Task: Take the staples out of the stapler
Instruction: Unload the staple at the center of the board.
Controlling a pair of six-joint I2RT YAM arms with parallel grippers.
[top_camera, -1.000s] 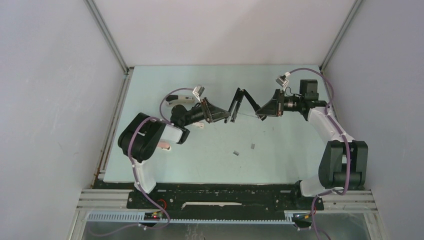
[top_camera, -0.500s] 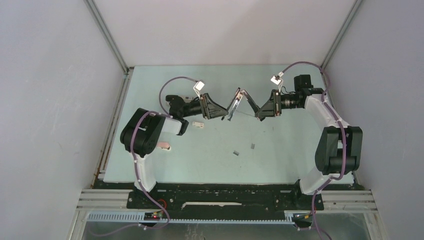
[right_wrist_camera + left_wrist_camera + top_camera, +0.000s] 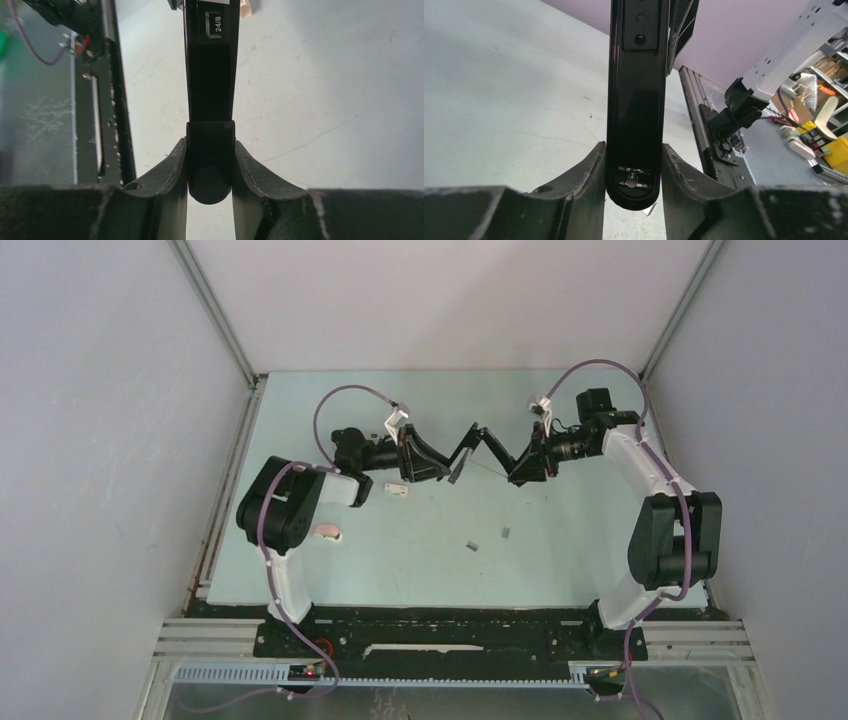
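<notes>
Lying near the stapler (image 3: 466,450), overhead only: staples (image 3: 506,532).

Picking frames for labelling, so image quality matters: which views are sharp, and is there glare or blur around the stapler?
Top external: even, soft light, no glare; the stapler is small, the staples mere specks. Left wrist: the glossy body shows faint reflections; the left fingers are dark and soft. Right wrist: the 24/8 mark reads sharp; the right fingers are blurred.

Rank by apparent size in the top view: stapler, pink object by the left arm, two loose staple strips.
1. stapler, clearly largest.
2. pink object.
3. left staple strip and right staple strip: alike, too tiny to rank.
</notes>
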